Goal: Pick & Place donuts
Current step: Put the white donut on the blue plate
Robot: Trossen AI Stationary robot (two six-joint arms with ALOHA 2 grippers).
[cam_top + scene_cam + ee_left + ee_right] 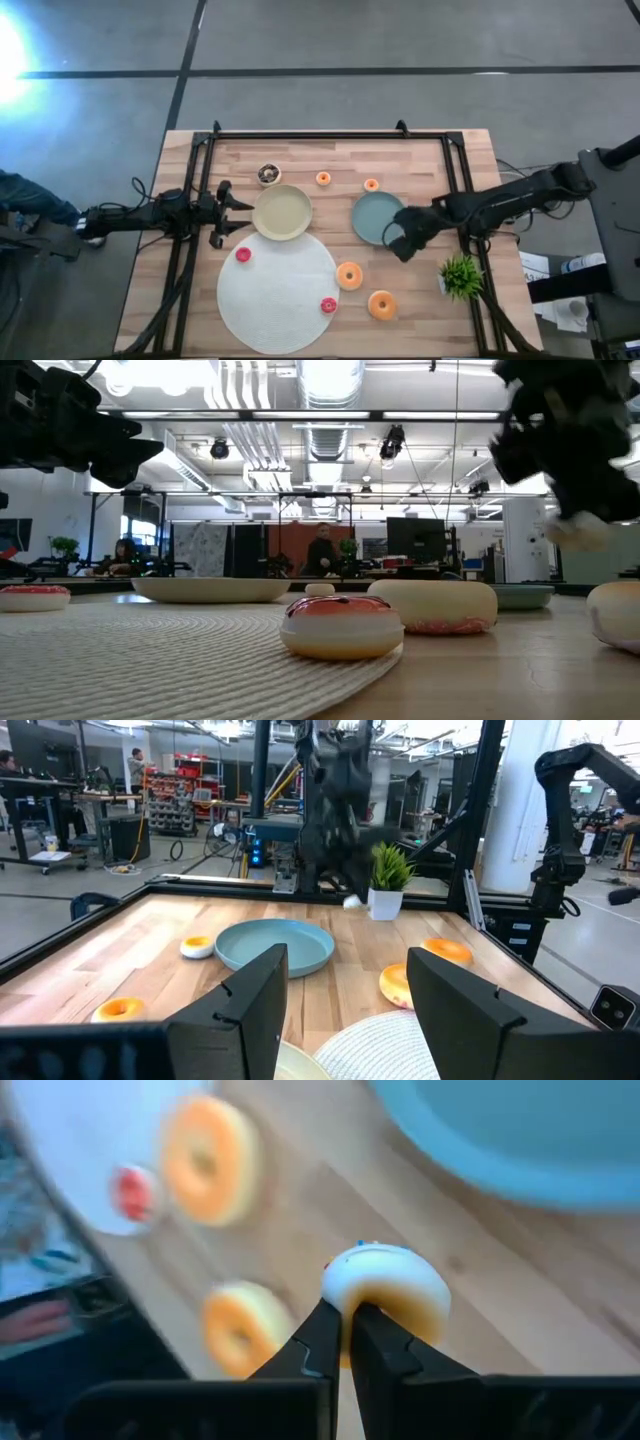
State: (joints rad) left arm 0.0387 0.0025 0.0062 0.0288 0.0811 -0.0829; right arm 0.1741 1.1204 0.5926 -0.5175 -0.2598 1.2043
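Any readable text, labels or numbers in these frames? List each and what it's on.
None readable.
Donuts, beige plate, teal plate and white mat: no print visible.
White donut in the right gripper: plain icing.
Room background in the low and left wrist views: any signs too small or blurred to read.

The right gripper [342, 1320] pinches a white-iced donut [386, 1288] between its two dark fingers [310, 1342], which press close together on the ring's wall above the wooden table [330, 1200]. Two orange donuts [205, 1158] lie on the wood beyond, one near a red donut [133, 1192] on the white mat [80, 1140]. The teal plate [520, 1130] fills one corner.
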